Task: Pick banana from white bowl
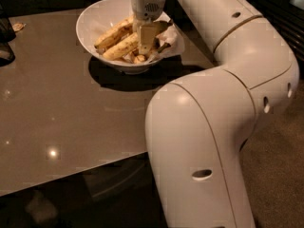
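The white bowl (91, 14) stands at the far side of the brown table. Two whole bananas lie side by side in it. The banana (119, 47), yellow with brown speckles, is the nearer one. A second whole banana (112, 34) lies just behind it. Short pieces (138, 58) lie at the bowl's bottom. My gripper (146, 41) reaches straight down into the bowl from above and is at the middle of the banana, hiding that part. Crumpled white paper (174, 38) lies at the bowl's right rim.
The brown table (71, 108) has its front edge low in the view and its right edge beside my arm. A dark object (5, 37) stands at the far left. A small scrap (18, 26) lies near it. My big white arm (213, 127) fills the right side.
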Motion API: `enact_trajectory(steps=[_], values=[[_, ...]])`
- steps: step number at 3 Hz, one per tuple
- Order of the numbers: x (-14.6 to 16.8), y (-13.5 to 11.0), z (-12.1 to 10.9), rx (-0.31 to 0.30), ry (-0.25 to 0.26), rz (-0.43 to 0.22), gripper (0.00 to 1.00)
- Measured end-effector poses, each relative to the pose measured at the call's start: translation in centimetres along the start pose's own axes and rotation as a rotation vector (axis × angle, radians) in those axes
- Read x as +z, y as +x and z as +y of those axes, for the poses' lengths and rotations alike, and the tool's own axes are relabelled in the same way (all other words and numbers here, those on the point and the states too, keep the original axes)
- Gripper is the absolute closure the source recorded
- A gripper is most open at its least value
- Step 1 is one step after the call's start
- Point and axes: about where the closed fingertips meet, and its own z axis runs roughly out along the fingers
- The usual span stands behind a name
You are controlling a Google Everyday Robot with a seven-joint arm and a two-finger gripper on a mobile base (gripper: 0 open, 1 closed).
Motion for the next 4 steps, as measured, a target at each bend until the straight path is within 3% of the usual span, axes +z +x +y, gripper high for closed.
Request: enact_trajectory(steps=[2, 3, 4], values=[[0.7, 0.6, 0.3, 0.007, -0.020, 0.001, 0.89], [0.7, 0.6, 0.3, 0.007, -0.020, 0.001, 1.00], [-0.9, 0.9, 0.0, 0.037, 0.036, -0.035, 1.00]])
